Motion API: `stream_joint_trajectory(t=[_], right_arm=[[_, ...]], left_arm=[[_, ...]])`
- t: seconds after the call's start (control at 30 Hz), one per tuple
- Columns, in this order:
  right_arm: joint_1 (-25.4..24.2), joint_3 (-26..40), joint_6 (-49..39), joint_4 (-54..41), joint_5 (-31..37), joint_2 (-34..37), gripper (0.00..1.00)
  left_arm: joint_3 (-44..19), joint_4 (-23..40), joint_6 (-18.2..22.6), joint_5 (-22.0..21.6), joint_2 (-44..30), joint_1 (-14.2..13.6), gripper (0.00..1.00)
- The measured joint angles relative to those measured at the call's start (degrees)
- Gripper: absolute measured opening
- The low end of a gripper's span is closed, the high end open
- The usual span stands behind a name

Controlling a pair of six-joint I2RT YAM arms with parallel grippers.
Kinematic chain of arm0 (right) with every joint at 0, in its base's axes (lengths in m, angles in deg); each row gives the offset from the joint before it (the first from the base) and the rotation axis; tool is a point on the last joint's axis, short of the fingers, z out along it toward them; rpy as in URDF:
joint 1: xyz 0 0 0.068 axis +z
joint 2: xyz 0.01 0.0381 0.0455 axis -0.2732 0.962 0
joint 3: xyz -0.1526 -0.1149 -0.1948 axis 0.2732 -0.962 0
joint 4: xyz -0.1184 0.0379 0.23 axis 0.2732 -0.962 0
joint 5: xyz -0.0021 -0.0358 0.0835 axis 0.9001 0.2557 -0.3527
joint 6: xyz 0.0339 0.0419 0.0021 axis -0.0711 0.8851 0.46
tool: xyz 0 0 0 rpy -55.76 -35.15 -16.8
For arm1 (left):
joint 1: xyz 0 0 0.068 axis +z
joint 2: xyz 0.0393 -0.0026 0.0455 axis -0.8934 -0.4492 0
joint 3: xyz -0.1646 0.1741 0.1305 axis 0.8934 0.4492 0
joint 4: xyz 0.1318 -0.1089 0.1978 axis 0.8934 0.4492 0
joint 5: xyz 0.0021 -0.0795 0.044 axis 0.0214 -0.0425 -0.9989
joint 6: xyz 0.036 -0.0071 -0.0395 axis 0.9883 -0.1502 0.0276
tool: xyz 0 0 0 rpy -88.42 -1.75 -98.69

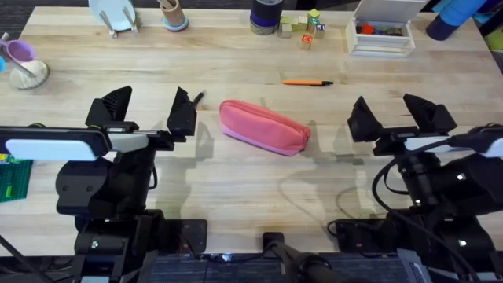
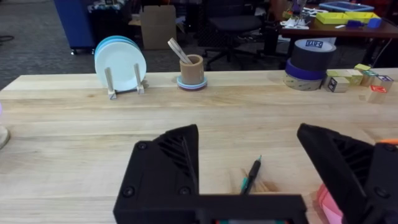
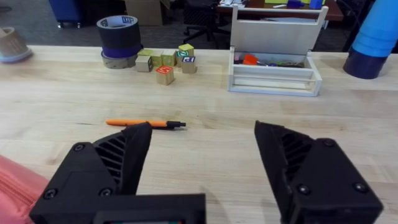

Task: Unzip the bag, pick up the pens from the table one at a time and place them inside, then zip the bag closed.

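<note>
Here both grippers, left [image 1: 149, 112] and right [image 1: 402, 116], hover spread either side of the zipped bag [image 1: 264, 127] mid-table [image 1: 236, 59].

the bag [image 1: 264, 128] is pink with a paler pink seam, on a light wooden table [image 1: 236, 59] with visible grain. one pen [image 1: 306, 82] is orange with a black tip, the other pen [image 2: 250, 176] dark with a green band. both grippers, left [image 1: 149, 112] and right [image 1: 401, 115], have black fingers.

I can just make out dark lettering on the white label of the dark tape roll [image 2: 313, 55] at the table's far edge; it is too small for me to read; nothing else carries legible text.
</note>
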Motion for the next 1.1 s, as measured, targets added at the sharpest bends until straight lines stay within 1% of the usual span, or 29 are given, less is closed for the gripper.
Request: stream_joint_trajectory(t=[0.67, 0.73, 0.83, 0.97, 1.1], right_arm=[[0.00, 0.10, 0.52, -0.65, 0.00, 0.01, 0.995], [0.00, 0.26, 1.13, -1.00, 0.02, 0.00, 0.995], [0.00, 2.14, 1.73, -4.73, -0.22, 0.06, 0.995], [0.00, 7.03, 2.07, -13.41, -0.22, 2.34, 0.995], [0.00, 13.75, 2.15, -20.18, -0.80, 7.03, 0.995]], left_arm=[[-0.13, -0.13, 0.00, 0.00, 0.00, 0.00, 0.993], [-0.89, 2.00, 0.00, 0.00, 0.00, 0.00, 0.993], [-4.65, 8.84, 0.00, -0.02, -0.11, 0.00, 0.993], [-13.43, 18.89, 0.00, -0.05, -3.00, 0.00, 0.993], [-21.10, 24.95, 0.00, -0.04, -8.90, 0.00, 0.993]])
